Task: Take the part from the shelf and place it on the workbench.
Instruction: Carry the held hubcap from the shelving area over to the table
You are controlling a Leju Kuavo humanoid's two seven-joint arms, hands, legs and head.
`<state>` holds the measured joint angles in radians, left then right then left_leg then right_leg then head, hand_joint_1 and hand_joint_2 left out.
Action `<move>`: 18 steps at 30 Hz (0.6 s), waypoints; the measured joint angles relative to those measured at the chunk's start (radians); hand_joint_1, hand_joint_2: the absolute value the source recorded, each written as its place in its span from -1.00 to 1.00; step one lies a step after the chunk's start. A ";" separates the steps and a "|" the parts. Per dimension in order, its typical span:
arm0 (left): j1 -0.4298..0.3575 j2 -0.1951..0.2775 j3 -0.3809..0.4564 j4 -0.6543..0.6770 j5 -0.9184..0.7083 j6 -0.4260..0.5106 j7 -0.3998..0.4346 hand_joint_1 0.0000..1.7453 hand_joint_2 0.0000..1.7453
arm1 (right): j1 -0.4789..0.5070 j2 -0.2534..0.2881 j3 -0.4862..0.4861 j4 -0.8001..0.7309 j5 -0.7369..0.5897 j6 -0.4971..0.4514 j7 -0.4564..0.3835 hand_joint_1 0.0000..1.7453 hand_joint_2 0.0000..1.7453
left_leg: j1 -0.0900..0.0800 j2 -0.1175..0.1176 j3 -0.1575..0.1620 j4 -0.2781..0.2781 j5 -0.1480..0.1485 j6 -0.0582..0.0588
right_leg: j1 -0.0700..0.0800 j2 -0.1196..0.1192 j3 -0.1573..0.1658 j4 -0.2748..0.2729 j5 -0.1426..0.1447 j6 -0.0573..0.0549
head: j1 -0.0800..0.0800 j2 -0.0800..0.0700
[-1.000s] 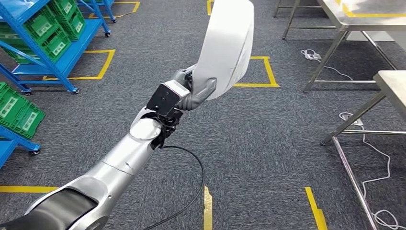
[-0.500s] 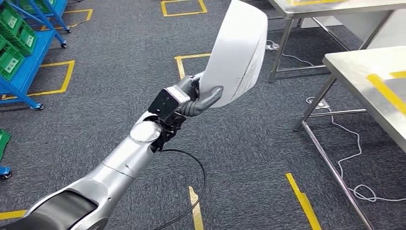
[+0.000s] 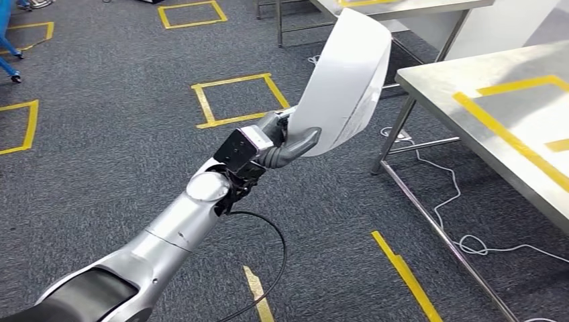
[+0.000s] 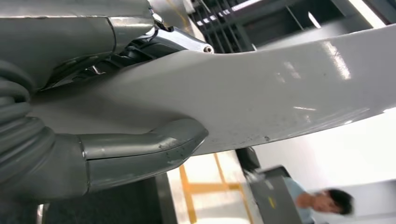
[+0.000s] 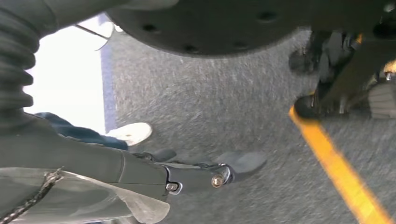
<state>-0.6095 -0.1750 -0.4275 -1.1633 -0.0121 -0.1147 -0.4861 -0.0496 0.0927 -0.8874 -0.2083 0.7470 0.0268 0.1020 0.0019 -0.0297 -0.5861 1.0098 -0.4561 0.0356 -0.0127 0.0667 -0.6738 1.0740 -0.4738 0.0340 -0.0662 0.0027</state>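
Note:
The part [image 3: 349, 80] is a long, curved white panel standing upright above the grey carpet in the head view. My left hand [image 3: 285, 141] grips its lower end, arm stretched forward. Up close, the grey thumb [image 4: 140, 151] presses against the glossy white part [image 4: 261, 93]. The steel workbench [image 3: 470, 74], marked with yellow tape, stands just right of the held part, its near corner close to the panel's edge. My right hand [image 5: 210, 175] hangs over the carpet with its fingers stretched out and nothing in them.
A second steel table [image 3: 402, 7] stands behind the workbench. White cables [image 3: 463, 201] lie on the floor under the bench, beside its legs [image 3: 396, 134]. Yellow tape squares [image 3: 235, 100] mark the carpet. A person [image 4: 327, 200] is beyond the part; a white shoe [image 5: 128, 133] is near my right hand.
The whole view has swung to the right: the blue shelves have slid out on the left and the workbench now looms larger on the right. My left hand still holds the part.

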 joint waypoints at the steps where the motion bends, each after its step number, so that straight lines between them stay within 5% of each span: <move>1: 0.000 -0.001 -0.002 0.002 -0.001 0.000 0.000 1.00 1.00 | -0.002 0.000 -0.001 0.000 0.000 0.000 0.000 -1.00 1.00 | -0.001 0.014 0.002 -0.002 0.001 0.002 | 0.001 -0.031 -0.026 0.052 -0.028 0.003 | 0.001 0.000; 3: 0.002 0.000 -0.004 0.006 -0.006 0.000 0.000 1.00 1.00 | -0.006 0.000 -0.002 0.000 0.001 0.000 -0.001 -1.00 1.00 | -0.003 0.042 0.001 -0.003 0.001 0.004 | 0.000 -0.055 -0.083 0.173 -0.079 0.011 | 0.002 0.000; 5: 0.004 -0.001 -0.009 0.012 -0.012 0.000 0.000 1.00 1.00 | -0.005 0.000 -0.003 0.000 0.002 0.002 -0.001 -1.00 1.00 | -0.003 0.069 0.000 -0.002 0.000 0.003 | -0.004 -0.062 -0.092 0.199 -0.074 0.018 | 0.003 0.000; 7: 0.004 -0.003 -0.016 0.018 -0.017 -0.001 0.000 1.00 1.00 | -0.003 0.000 -0.004 0.000 0.002 0.001 -0.001 -1.00 1.00 | -0.004 0.090 0.000 0.001 -0.003 -0.002 | -0.007 -0.086 -0.028 0.088 -0.019 0.023 | 0.002 0.000; 9: 0.001 -0.006 -0.023 0.022 -0.021 -0.003 0.000 1.00 1.00 | -0.005 0.000 -0.005 0.000 0.005 0.001 -0.001 -1.00 1.00 | -0.009 0.108 -0.001 0.008 -0.010 -0.012 | -0.002 -0.117 0.039 -0.022 0.012 0.016 | 0.002 0.000; 12: -0.002 -0.008 -0.035 0.028 -0.027 -0.009 -0.002 1.00 1.00 | -0.008 0.000 -0.008 0.000 0.012 0.002 0.000 -1.00 1.00 | -0.014 0.133 0.001 0.012 -0.015 -0.024 | 0.003 -0.107 0.053 -0.050 0.014 -0.010 | -0.003 0.000; 15: -0.005 -0.009 -0.045 0.033 -0.029 -0.016 -0.005 1.00 1.00 | -0.006 0.000 -0.011 0.000 0.017 0.005 0.000 -1.00 1.00 | -0.006 0.096 -0.013 0.060 -0.053 -0.038 | 0.000 -0.079 0.053 -0.052 0.019 -0.027 | -0.004 0.000; 18: -0.002 -0.004 -0.049 0.038 -0.029 -0.019 -0.007 1.00 1.00 | -0.008 0.000 -0.012 0.000 0.020 0.006 0.000 -1.00 1.00 | -0.002 0.043 -0.094 0.244 -0.141 -0.042 | 0.002 -0.045 0.054 -0.052 0.020 -0.036 | -0.004 0.000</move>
<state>-0.6110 -0.1794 -0.4766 -1.1253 -0.0416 -0.1336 -0.4927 -0.0577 0.0931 -0.8999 -0.2083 0.7670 0.0329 0.1022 -0.0004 0.0132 -0.6801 1.2534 -0.5966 -0.0064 -0.0110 0.0219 -0.6202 1.0221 -0.4533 -0.0019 -0.0707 0.0027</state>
